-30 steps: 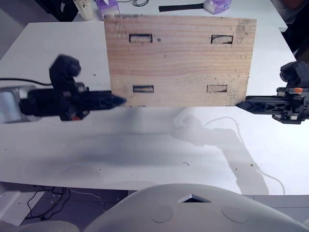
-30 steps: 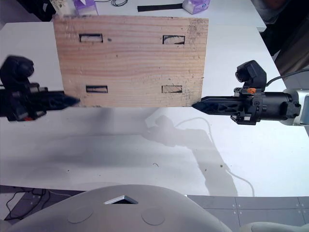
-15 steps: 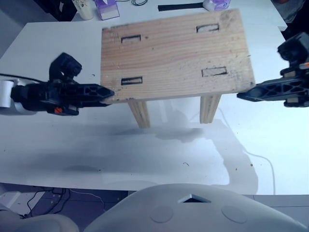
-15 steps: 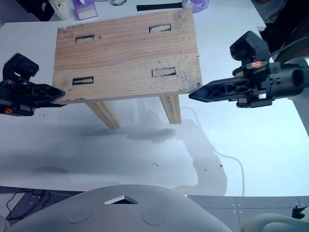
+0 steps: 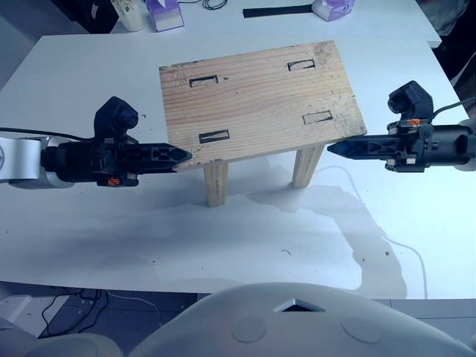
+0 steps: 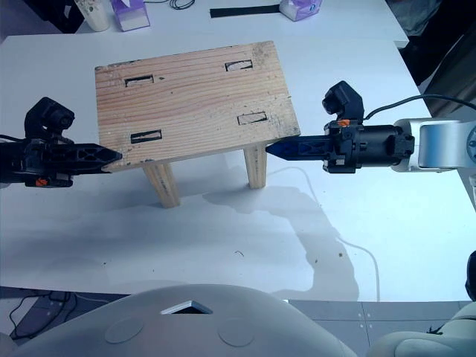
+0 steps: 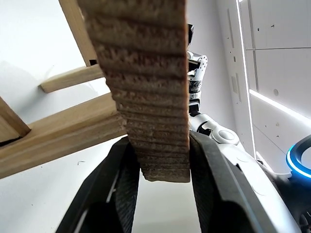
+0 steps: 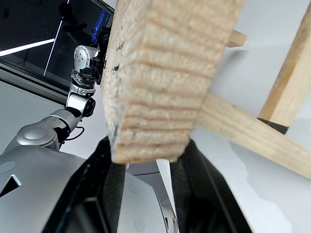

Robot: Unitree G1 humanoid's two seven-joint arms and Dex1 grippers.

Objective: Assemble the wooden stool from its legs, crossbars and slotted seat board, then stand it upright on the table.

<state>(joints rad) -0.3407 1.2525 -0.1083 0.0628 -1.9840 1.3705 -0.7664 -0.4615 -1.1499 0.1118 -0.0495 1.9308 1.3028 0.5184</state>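
Fingers point(image 7: 127, 194) of the left gripper point(image 5: 186, 156), coming in from the left edge of the frame, are closed onto the near left corner of the seat board point(image 5: 256, 104). The wrist view shows the board's end grain wedged tight between them. Mid-frame, the stool point(image 5: 260, 126) is tipped toward the robot on the white surface point(image 5: 149, 238), slotted top facing up and two front legs point(image 5: 216, 184) planted on the surface. Crossbars point(image 7: 73, 77) run underneath between the legs. On the right side, the right gripper point(image 5: 332, 148) meets the board's near right corner, with its fingers point(image 8: 114, 189) likewise pinched around the edge of the wood, one on each face.
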